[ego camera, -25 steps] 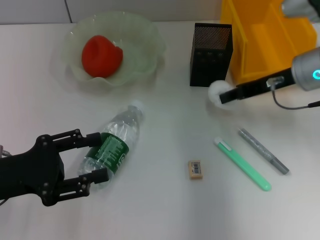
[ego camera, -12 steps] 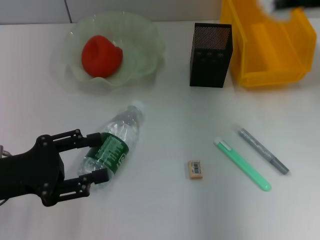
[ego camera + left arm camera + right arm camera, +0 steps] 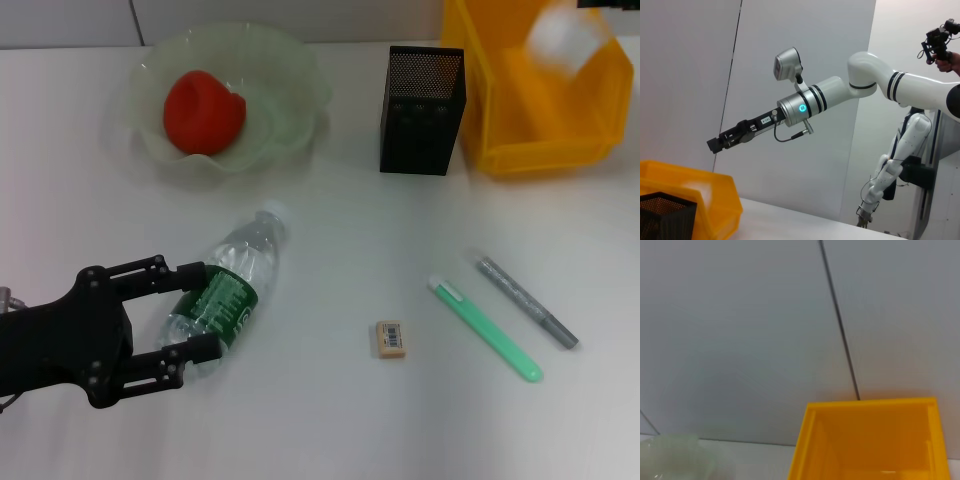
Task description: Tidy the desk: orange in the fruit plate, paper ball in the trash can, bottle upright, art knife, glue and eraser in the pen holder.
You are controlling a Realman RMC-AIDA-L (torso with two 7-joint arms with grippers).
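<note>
Paper ball (image 3: 562, 36) shows as a blurred white blob over the open top of the trash can (image 3: 500, 110), at the far right of the bench (image 3: 330, 420); whether it touches the bin cannot be told. Right tool (image 3: 715, 145) is raised high above the bin, seen from the left wrist view against a pale grey panelled wall; whether its fingers are apart or closed cannot be told.

Bench surface: plain white, matte. Behind it a grey wall with a dark vertical seam.

Orange (image 3: 203, 110) sits inside the fruit plate (image 3: 300, 75), far left. Pen holder (image 3: 421, 97) stands upright just beside the trash can, on its left.

Bottle (image 3: 226, 290) lies on its side, cap pointing toward the fruit plate. Left tool (image 3: 185, 312) is spread wide over the bottle's base end in the head view; contact not clear.

Eraser (image 3: 391, 338) lies flat near the bench middle, well apart from the bottle. To its right, a pale-green pen-like stick (image 3: 486, 329) and a grey pen-like stick (image 3: 526, 301) lie side by side, both slanted, not touching.

Right wrist view: yellow bin interior below, the green bowl's rim at the corner.
</note>
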